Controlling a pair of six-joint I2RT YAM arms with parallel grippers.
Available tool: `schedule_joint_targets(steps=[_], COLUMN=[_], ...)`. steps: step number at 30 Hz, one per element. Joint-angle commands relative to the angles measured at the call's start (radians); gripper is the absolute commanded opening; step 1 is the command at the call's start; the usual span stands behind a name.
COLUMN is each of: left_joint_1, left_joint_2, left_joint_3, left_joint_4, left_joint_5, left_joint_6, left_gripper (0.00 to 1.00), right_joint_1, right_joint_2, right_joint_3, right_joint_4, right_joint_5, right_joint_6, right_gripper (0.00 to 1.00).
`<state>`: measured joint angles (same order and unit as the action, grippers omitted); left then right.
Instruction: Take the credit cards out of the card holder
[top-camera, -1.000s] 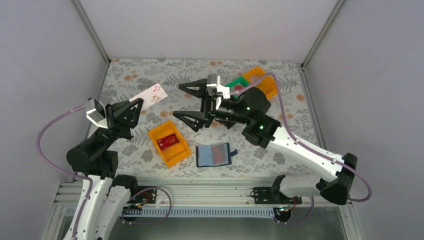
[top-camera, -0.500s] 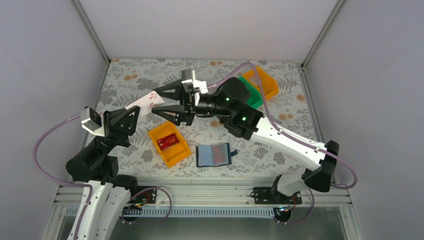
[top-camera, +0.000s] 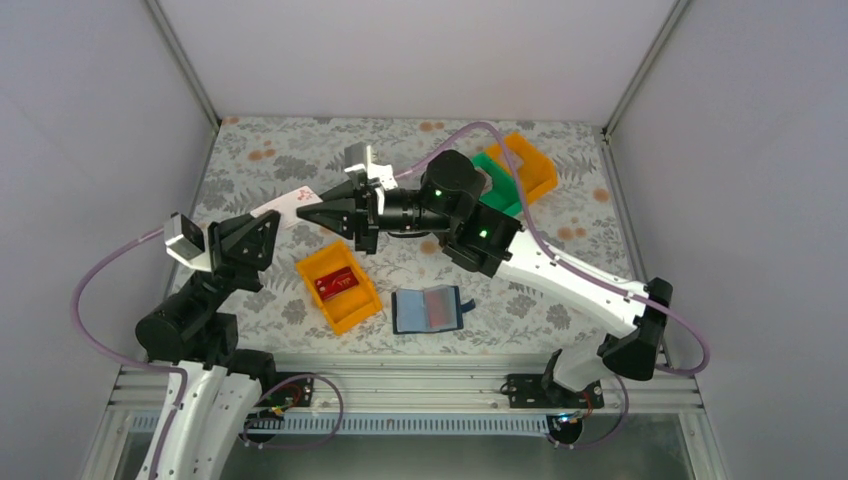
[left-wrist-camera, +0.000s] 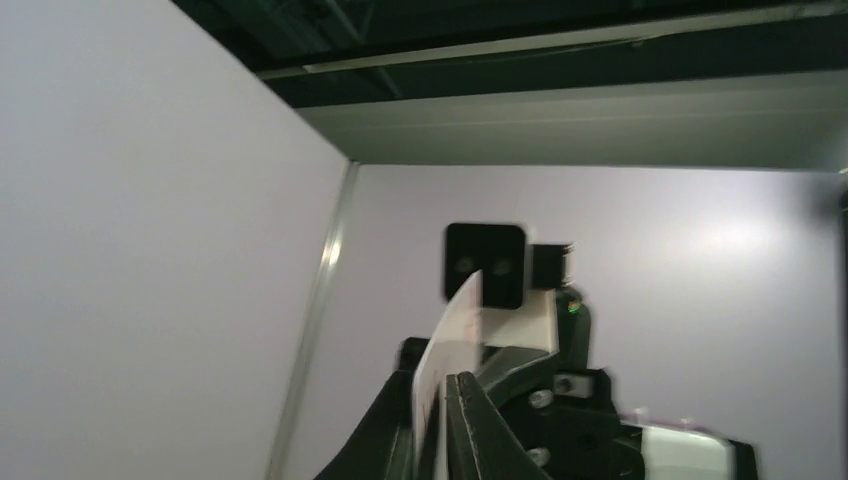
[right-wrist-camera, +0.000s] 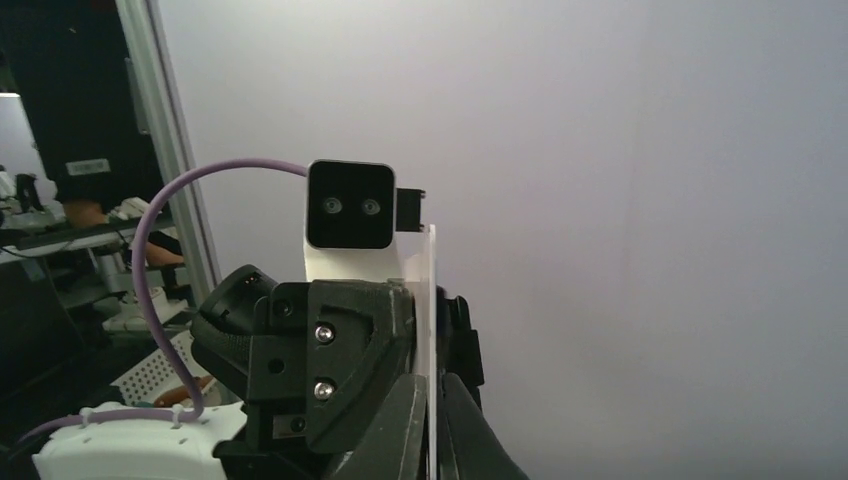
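table (top-camera: 260, 150) floral | green bin (top-camera: 500, 185) and far orange bin (top-camera: 535, 170) behind right arm | near orange bin (top-camera: 355, 312) holds red card (top-camera: 335, 283) | card holder (top-camera: 432, 310) open beside it | pinkish-white card (top-camera: 290, 202) aloft, right gripper (top-camera: 312, 208) clamped on one end, left gripper opening to let go of the other

Place: a robot test cell in a lab.
Walls: plain white panels (top-camera: 420, 50) on three sides, joined by aluminium posts (top-camera: 183, 65).
Work surface: a table (top-camera: 260, 150) under a flowered cloth, reaching from side wall to side wall.
Near edge: a slotted metal rail (top-camera: 400, 380) with the left arm (top-camera: 190, 320) and the right arm (top-camera: 560, 275) bolted on, and purple cables (top-camera: 480, 125) looping off them.
Beyond the panels: the right wrist view shows a dim room with cluttered benches (right-wrist-camera: 70, 230). The left wrist view shows dark ceiling beams (left-wrist-camera: 500, 50).
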<state>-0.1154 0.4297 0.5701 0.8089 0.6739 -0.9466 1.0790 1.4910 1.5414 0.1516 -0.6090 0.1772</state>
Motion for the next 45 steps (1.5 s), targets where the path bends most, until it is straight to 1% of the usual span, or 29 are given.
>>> schedule_joint_targets(steps=[1, 2, 3, 4, 5, 8, 10, 12, 13, 16, 17, 20, 22, 24, 26, 30, 33, 35, 36, 38, 41, 42, 43, 45], left_joint_1=[-0.002, 0.000, 0.004, 0.009, 0.015, 0.043, 0.061, 0.075, 0.080, 0.094, 0.100, 0.123, 0.141, 0.149, 0.150, 0.161, 0.175, 0.175, 0.174, 0.166, 0.137, 0.126, 0.118, 0.106], left_joint_2=[-0.009, -0.009, -0.010, -0.012, -0.017, -0.034, -0.046, -0.058, -0.064, -0.084, -0.095, -0.142, -0.165, -0.167, -0.135, 0.026, 0.218, 0.371, 0.474, 0.596, 0.805, 0.858, 0.907, 0.986], left_joint_3=[-0.048, -0.053, -0.060, -0.069, -0.082, -0.118, -0.151, -0.182, -0.196, -0.232, -0.240, -0.264, -0.282, -0.285, -0.281, -0.261, -0.175, -0.069, -0.010, 0.126, 0.331, 0.403, 0.495, 0.607], left_joint_4=[-0.114, -0.166, -0.219, -0.264, -0.317, -0.495, -0.595, -0.648, -0.667, -0.672, -0.675, -0.670, -0.656, -0.641, -0.614, -0.510, -0.512, -0.570, -0.604, -0.653, -0.725, -0.757, -0.794, -0.855], left_joint_5=[-0.041, -0.066, -0.092, -0.118, -0.157, -0.294, -0.365, -0.416, -0.438, -0.485, -0.512, -0.565, -0.580, -0.582, -0.563, -0.460, -0.333, -0.250, -0.182, -0.117, -0.070, -0.061, -0.058, -0.053], left_joint_6=[0.036, 0.041, 0.045, 0.049, 0.057, 0.076, 0.089, 0.096, 0.103, 0.177, 0.201, 0.292, 0.353, 0.420, 0.491, 0.593, 0.685, 0.732, 0.758, 0.806, 0.903, 0.943, 0.976, 1.013], left_gripper=[0.29, 0.54, 0.74, 0.90, 0.99, 1.00, 1.00, 1.00, 1.00, 1.00, 1.00, 1.00, 1.00, 1.00, 1.00, 1.00, 1.00, 1.00, 1.00, 1.00, 1.00, 1.00, 1.00, 1.00], right_joint_1=[0.002, -0.004, -0.014, -0.025, -0.039, -0.112, -0.185, -0.264, -0.303, -0.443, -0.490, -0.626, -0.696, -0.752, -0.807, -0.932, -1.006, -1.036, -1.054, -1.079, -1.130, -1.136, -1.137, -1.137], right_joint_2=[-0.028, -0.032, -0.032, -0.028, -0.019, 0.016, 0.038, 0.055, 0.060, 0.078, 0.092, 0.143, 0.210, 0.281, 0.342, 0.429, 0.545, 0.602, 0.618, 0.631, 0.626, 0.623, 0.622, 0.639], right_joint_3=[0.037, 0.045, 0.062, 0.089, 0.124, 0.225, 0.294, 0.328, 0.328, 0.274, 0.261, 0.225, 0.237, 0.278, 0.299, 0.293, 0.403, 0.460, 0.470, 0.471, 0.430, 0.427, 0.430, 0.460], right_joint_4=[-0.095, -0.124, -0.169, -0.224, -0.299, -0.499, -0.616, -0.726, -0.755, -0.771, -0.766, -0.706, -0.679, -0.695, -0.696, -0.618, -0.668, -0.720, -0.734, -0.739, -0.721, -0.730, -0.744, -0.809], right_joint_5=[0.108, 0.133, 0.152, 0.181, 0.215, 0.352, 0.385, 0.402, 0.406, 0.404, 0.383, 0.256, 0.185, 0.189, 0.188, 0.127, 0.086, 0.066, 0.050, 0.012, -0.029, -0.015, -0.001, -0.011], right_joint_6=[-0.055, -0.065, -0.080, -0.099, -0.120, -0.140, -0.123, -0.094, -0.083, -0.044, -0.023, 0.020, 0.017, 0.007, -0.007, -0.010, -0.062, -0.101, -0.119, -0.140, -0.162, -0.185, -0.214, -0.303], right_gripper=[0.04, 0.04, 0.04, 0.04, 0.04, 0.04, 0.04, 0.04, 0.04, 0.04, 0.04, 0.04, 0.04, 0.04, 0.04, 0.04, 0.04, 0.04, 0.04, 0.04, 0.04, 0.04, 0.04, 0.04])
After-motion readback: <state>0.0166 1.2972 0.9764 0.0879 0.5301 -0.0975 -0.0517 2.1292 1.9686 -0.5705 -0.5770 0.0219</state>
